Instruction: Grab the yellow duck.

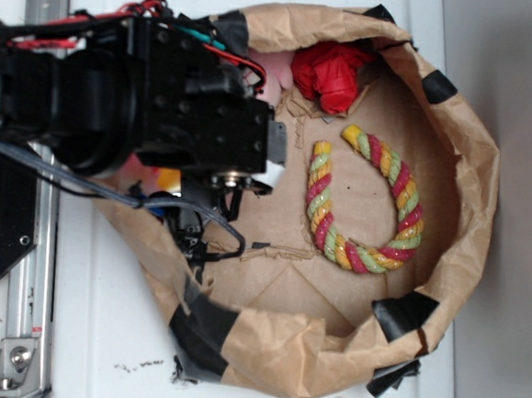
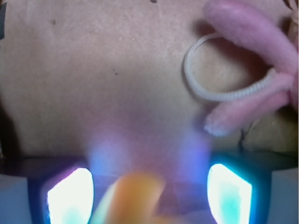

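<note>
Duck (image 2: 133,198) right at the bottom of the wrist view, a blurred yellow-orange blob sitting between the two glowing finger pads (image 2: 70,198), too close to the lens to make out any detail. Gripper (image 2: 149,196) is spread wide, one pad far left, the other far right. There is clear space between the blob and the right-hand pad, so nothing is clamped; on the left side the blur makes contact hard to judge. Beyond the pads, bare brown paper floor (image 2: 103,79) fills most of the picture. Up in the top right corner lies the pink plush (image 2: 252,32) with a white cord loop (image 2: 196,79) curling off it, well clear of the fingers.

Over to the exterior view: the black arm (image 1: 117,104) hangs over the left side of the paper-lined bin (image 1: 468,206), wires trailing, and it covers almost everything beneath it. Just a sliver of bright yellow (image 1: 166,180) peeks out under the wrist housing, near the bin's left wall, which fits where the duck shows in the wrist view. On the open floor to the right sits the yellow, red and green rope ring (image 1: 367,202), well apart from the arm. A crumpled red cloth (image 1: 331,75) rests against the far wall, and black tape patches (image 1: 404,313) dot the paper rim
</note>
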`<state>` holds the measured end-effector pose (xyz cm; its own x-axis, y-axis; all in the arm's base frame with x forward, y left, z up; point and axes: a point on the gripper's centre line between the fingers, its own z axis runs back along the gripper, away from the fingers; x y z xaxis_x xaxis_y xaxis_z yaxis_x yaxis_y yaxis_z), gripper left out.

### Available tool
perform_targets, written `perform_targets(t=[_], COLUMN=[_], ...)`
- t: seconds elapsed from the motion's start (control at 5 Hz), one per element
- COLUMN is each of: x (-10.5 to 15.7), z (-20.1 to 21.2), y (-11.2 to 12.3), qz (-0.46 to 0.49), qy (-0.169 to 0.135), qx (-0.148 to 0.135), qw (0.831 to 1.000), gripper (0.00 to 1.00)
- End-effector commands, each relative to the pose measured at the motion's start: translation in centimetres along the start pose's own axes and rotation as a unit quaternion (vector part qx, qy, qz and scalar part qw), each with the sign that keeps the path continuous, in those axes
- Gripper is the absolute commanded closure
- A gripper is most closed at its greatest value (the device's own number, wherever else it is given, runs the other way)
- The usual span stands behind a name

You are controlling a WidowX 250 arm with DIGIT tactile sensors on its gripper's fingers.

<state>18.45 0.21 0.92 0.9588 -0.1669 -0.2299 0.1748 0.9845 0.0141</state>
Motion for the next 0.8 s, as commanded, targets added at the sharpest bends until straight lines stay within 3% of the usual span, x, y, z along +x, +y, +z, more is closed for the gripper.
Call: perform_targets(t=[0.0, 0.4, 0.6], x=[-0.27, -0.63, -0.19], z=[0.42, 0.61, 0.01], y=[-0.47, -1.11, -0.87], qz=[-0.024, -0.035, -0.018], qy=[-0.005, -0.007, -0.006], qx=[0.003, -0.023, -0.017], qw=[1.0, 0.999, 1.0], gripper=[0.0, 0.0, 1.0])
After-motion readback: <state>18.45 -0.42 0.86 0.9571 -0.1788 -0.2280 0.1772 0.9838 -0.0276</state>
